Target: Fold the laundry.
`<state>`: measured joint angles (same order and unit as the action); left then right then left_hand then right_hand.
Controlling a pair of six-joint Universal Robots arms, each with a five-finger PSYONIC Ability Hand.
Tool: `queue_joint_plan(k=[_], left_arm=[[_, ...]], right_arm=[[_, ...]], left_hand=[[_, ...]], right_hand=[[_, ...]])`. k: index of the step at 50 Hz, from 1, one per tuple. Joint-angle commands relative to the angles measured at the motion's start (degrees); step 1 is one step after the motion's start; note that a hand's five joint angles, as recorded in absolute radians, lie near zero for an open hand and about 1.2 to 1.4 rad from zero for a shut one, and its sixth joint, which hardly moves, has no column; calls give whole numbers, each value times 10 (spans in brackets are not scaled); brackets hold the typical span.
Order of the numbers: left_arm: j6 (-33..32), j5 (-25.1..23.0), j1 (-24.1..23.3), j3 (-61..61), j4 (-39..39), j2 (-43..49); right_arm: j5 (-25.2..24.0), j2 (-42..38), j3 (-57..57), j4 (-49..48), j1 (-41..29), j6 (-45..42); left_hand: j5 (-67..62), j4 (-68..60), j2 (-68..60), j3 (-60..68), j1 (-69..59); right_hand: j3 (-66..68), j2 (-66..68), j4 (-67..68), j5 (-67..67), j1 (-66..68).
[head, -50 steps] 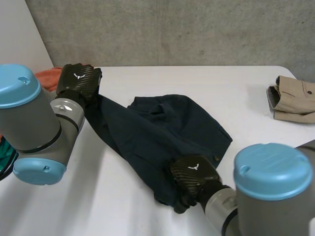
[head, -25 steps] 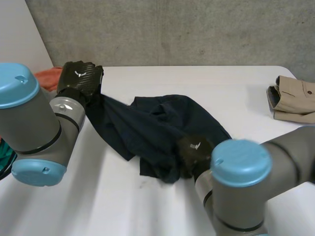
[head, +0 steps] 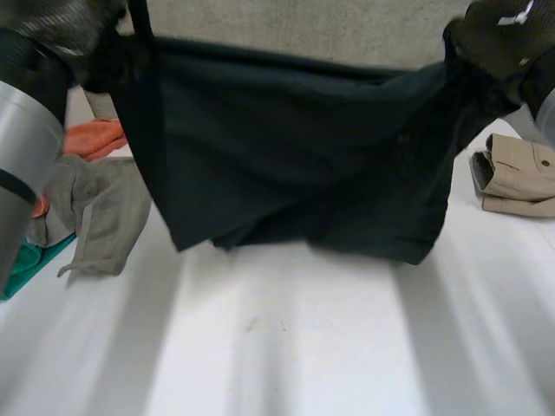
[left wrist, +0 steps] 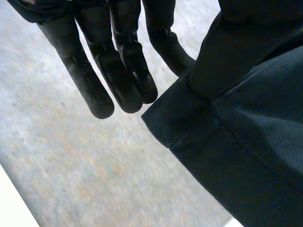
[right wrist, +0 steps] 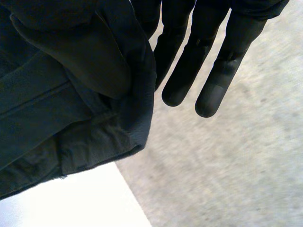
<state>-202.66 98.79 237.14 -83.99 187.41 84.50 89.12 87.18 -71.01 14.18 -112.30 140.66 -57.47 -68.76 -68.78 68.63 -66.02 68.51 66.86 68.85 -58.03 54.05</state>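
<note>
Head view, and the dark navy fabric garment [head: 286, 156] is up in the air, stretched wide like a curtain between the two black hands. The left hand [head: 52, 22] has one upper corner and the right hand [head: 503, 35] has the opposite one. The lower edge hangs just above the white table [head: 303, 347], sagging lower toward the right side.

Left wrist view now: the left hand [left wrist: 102, 61] has most of its fingers [left wrist: 128, 71] straight and close together, clear of the cloth. The garment's [left wrist: 246, 142] hemmed corner sits right beside them, pinched at the thumb side with one finger running behind the fabric.

Right wrist view, same story mirrored. The right hand [right wrist: 208, 56] pinches a bunched edge of the garment [right wrist: 57, 118] under its thumb, while the outer fingers [right wrist: 222, 71] point out straight, free of the cloth, with pale concrete wall [right wrist: 236, 165] behind them.

Count them up: one navy garment, held by two hands. On the table's right edge lies one folded beige garment [head: 518, 178] with a button, well apart from the hanging cloth. Over on the left there's a small heap: one orange cloth [head: 95, 139], one limp grey cloth [head: 100, 208] draped in front of it, and one teal cloth [head: 30, 260] peeking out at the table's edge beside the grey left arm [head: 17, 173].
</note>
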Motion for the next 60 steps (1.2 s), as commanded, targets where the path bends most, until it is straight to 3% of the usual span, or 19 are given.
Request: queue_joint_plan(k=[1,4,7,10,11,16,19,26,34,43,51,55,58,60], left_arm=[[-60,0,1,10,-4,140],[-81,1,0,57,20,221],[-96,1,4,140,68,302],[-105,-1,9,227,129,346],[-109,0,9,250,150,354],[-125,3,17,353,326,372],[-125,4,11,357,379,371],[-121,6,-4,282,313,358],[-120,19,-7,87,282,320],[-120,15,-26,-13,278,285],[-120,15,-69,-65,231,204],[-120,15,-100,-100,203,158],[-119,15,-131,-125,190,123],[-119,15,-161,-143,183,99]], right_arm=[[-35,-105,6,6,16,-28],[-32,-162,30,-36,12,-38],[-18,-214,54,-148,9,-38],[9,-234,64,-328,8,-38],[24,-235,64,-434,8,-43],[33,-239,68,-665,5,-47],[29,-240,85,-658,4,-44],[-10,-239,70,-560,5,-19],[-64,-259,24,-311,13,-6],[-62,-268,-48,-280,11,66],[-68,-232,-45,-287,42,123],[-75,-226,-39,-308,57,147],[-135,-229,-35,-342,56,188],[-205,-230,-35,-352,61,210]], left_hand=[[-125,-112,-112,114,-140],[-125,-112,-112,114,-140],[-125,-112,-112,114,-140],[-125,-112,-112,114,-140],[-125,-112,-112,114,-140],[-125,-112,-112,114,-140],[-125,-112,-112,114,-140],[-125,-112,-112,114,-140],[-125,-112,-112,114,-140],[-125,-112,-112,114,-140],[-125,-112,-112,114,-140],[-125,-112,-112,114,-140],[-125,-112,-112,114,-140],[-125,-112,-112,114,-140]], right_hand=[[115,131,112,-120,259],[115,131,112,-120,259],[115,131,112,-120,259],[115,131,112,-120,259],[115,131,112,-120,259],[115,131,112,-120,259],[115,131,112,-120,259],[115,131,112,-120,259],[115,131,112,-120,259],[115,131,112,-120,259],[-264,-248,-268,259,-120],[-288,-272,-292,283,-144],[-333,-317,-337,329,-189],[-556,-540,-560,552,-412]])
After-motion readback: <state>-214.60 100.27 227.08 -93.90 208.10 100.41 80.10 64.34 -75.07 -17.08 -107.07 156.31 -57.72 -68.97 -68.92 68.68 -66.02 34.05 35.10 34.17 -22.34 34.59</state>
